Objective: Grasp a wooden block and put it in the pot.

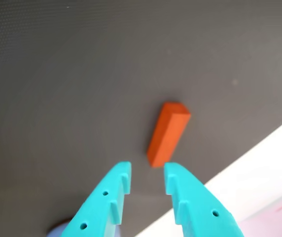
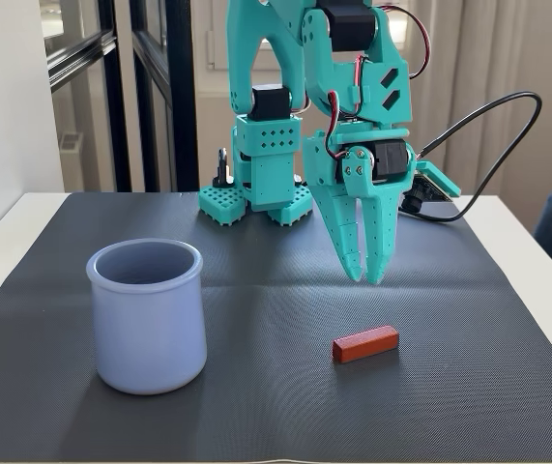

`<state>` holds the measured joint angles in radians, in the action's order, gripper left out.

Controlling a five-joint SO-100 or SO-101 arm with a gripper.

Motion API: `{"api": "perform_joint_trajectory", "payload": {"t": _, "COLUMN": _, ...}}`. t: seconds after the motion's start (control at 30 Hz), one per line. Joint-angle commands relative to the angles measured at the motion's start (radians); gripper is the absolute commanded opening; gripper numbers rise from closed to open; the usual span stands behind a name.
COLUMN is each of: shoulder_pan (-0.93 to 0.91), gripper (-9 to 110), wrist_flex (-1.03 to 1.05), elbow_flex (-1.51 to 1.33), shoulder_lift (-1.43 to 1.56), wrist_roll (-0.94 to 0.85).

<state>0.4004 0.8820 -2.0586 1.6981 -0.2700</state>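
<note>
One wooden block [image 2: 364, 343] lies flat on the dark mat [image 2: 256, 290] over the worktop, well right of the single lavender pot [image 2: 147, 314] in the fixed view. It looks light, stiff and sharp-edged, unlikely to slip; its long side faces at mid-length seem the best hold. The gripper [image 2: 364, 275] hangs above it, jaws slightly apart and empty.

Bare mat [image 2: 285, 406] lies all around the wooden block [image 2: 364, 343], with nothing beside it to block the fingers [image 2: 380, 253], which hang above it with a narrow gap between them. The pot [image 2: 147, 314] stands well apart to the left in the fixed view, its mouth open and unobstructed from above. The arm's base [image 2: 256, 198] sits at the mat's far edge.
</note>
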Motion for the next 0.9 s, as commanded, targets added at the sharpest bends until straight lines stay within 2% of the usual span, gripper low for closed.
{"api": "perform_joint_trajectory", "payload": {"t": 0.0, "shoulder_pan": 0.014, "gripper": 8, "wrist_flex": -0.005, "elbow_flex": 0.051, "shoulder_lift": -0.017, "wrist_roll": 0.003}}
{"api": "perform_joint_trajectory", "payload": {"t": 0.23, "shoulder_pan": 0.058, "gripper": 8, "wrist_flex": -0.118, "elbow_flex": 0.063, "shoulder_lift": -0.069, "wrist_roll": 0.006}}
{"api": "perform_joint_trajectory", "payload": {"t": 0.6, "shoulder_pan": 0.048, "gripper": 8, "wrist_flex": -0.109, "elbow_flex": 0.152, "shoulder_lift": -0.183, "wrist_roll": 0.048}}
{"api": "perform_joint_trajectory", "payload": {"t": 0.87, "shoulder_pan": -0.032, "gripper": 8, "wrist_flex": -0.104, "elbow_flex": 0.186, "shoulder_lift": -0.189, "wrist_roll": 0.041}}
